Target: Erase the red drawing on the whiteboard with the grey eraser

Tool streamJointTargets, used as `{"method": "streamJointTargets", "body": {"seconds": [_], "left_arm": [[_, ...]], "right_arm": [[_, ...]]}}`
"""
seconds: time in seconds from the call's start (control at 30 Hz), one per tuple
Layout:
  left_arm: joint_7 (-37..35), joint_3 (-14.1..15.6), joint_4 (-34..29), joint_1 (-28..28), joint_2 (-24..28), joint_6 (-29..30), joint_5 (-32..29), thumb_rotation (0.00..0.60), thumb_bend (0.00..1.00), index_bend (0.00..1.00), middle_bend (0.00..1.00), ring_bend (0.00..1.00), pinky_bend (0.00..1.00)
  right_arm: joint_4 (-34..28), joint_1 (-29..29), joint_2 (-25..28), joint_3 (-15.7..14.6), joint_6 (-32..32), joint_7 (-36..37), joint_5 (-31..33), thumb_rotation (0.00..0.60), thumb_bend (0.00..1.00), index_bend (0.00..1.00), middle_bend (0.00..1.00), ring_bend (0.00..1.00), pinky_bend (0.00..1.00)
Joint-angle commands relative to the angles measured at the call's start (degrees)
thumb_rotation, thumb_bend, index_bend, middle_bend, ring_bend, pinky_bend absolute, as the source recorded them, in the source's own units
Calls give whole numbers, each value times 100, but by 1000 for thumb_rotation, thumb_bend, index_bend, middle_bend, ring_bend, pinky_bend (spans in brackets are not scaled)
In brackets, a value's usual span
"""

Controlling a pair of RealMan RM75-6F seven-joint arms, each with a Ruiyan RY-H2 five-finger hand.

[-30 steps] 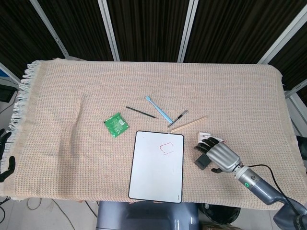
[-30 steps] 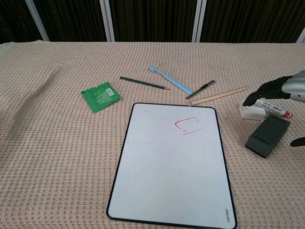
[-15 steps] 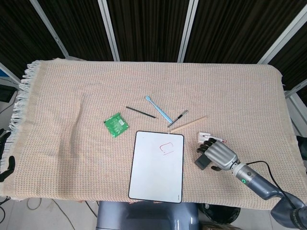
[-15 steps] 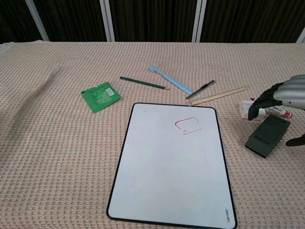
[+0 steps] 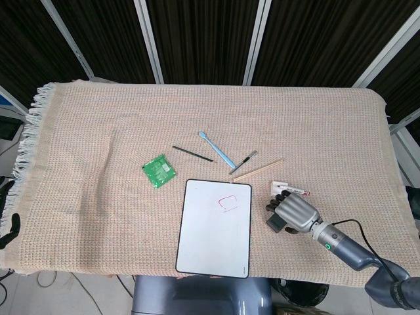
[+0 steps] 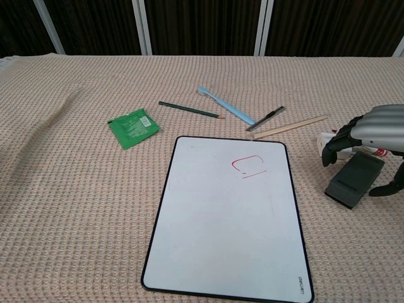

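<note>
The whiteboard lies at the table's front middle, with a small red drawing near its upper right corner. The grey eraser lies flat on the cloth just right of the board. My right hand hovers low over the eraser's far end, fingers curved down on its left and the thumb on its right, holding nothing. Only a dark sliver of my left hand shows at the left edge of the head view.
A white marker with a red cap lies right behind the eraser, partly under my right hand. Behind the board are a wooden stick, a small black pen, a blue toothbrush, a green pencil and a green packet.
My right hand has dropped over the eraser, its fingers curling further down. The eraser and board have stayed put.
</note>
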Motion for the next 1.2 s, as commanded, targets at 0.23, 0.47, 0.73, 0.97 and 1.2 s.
{"method": "streamJointTargets", "body": {"seconds": [0.23,0.47,0.73,0.97,1.2], "left_arm": [[-8,-12,-1,-1,8,-4,-21,600,525,78,6,0,0],[-6,-14,-4,-5,12,-23,-40,600,525,78,6,0,0],[13,-3,-21,-4,15,-50,-61,600,525,78,6,0,0],[10,-10,-47,-1,28,-44,-69,600,525,78,6,0,0],[-5,1,-60,4,29,-42,-53,600,525,78,6,0,0]], "right_arm": [[81,114,-135,-57,-143,-98,148,600,298,368,377,320,317],[103,156,-159,-83,-153,-172,247,600,337,396,409,352,339],[26,201,-109,-125,-175,-238,338,600,400,444,445,394,415],[-85,227,-53,-119,-73,-247,366,600,437,484,468,411,435],[-552,320,181,91,123,-248,444,600,442,484,470,413,440]]}}
